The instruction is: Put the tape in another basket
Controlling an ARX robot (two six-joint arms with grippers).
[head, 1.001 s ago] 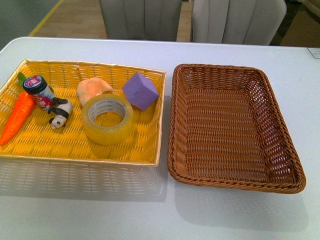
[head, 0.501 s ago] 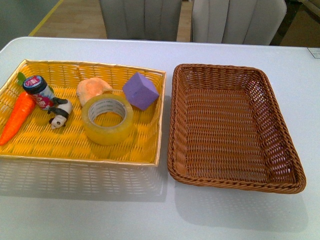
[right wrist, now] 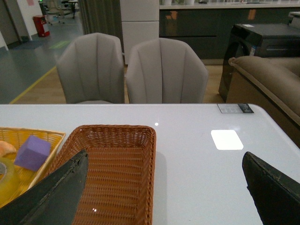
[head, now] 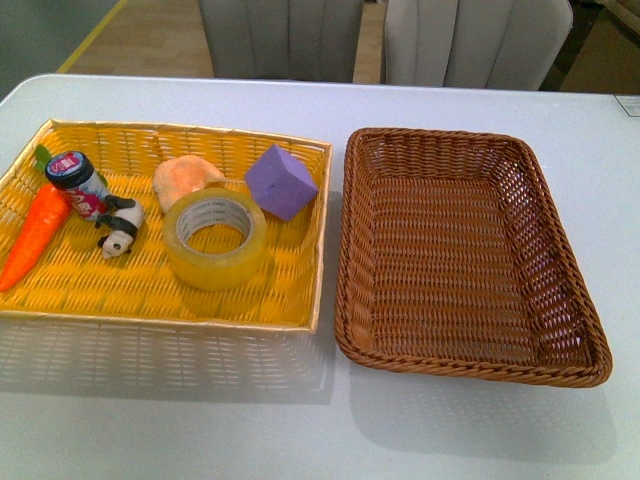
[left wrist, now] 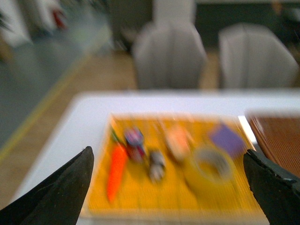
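The tape (head: 215, 238), a wide yellowish translucent roll with a white printed core, lies flat in the bright yellow basket (head: 150, 290). Just to its right stands the dark brown wicker basket (head: 470, 260), with nothing in it. Neither arm appears in the front view. My left gripper (left wrist: 167, 152) hangs open high above the yellow basket, and its view is blurred, with the tape (left wrist: 209, 164) below between the fingers. Over the brown basket (right wrist: 117, 178) and the white table, my right gripper (right wrist: 164, 154) is open. The tape (right wrist: 4, 180) barely shows at that view's edge.
The yellow basket also holds an orange carrot (head: 35, 232), a small bottle with a dark cap (head: 78, 182), a panda figure (head: 120, 228), a pale orange lump (head: 187, 178) and a purple cube (head: 282, 181). Two grey chairs (head: 385, 40) stand behind the white table (head: 320, 430).
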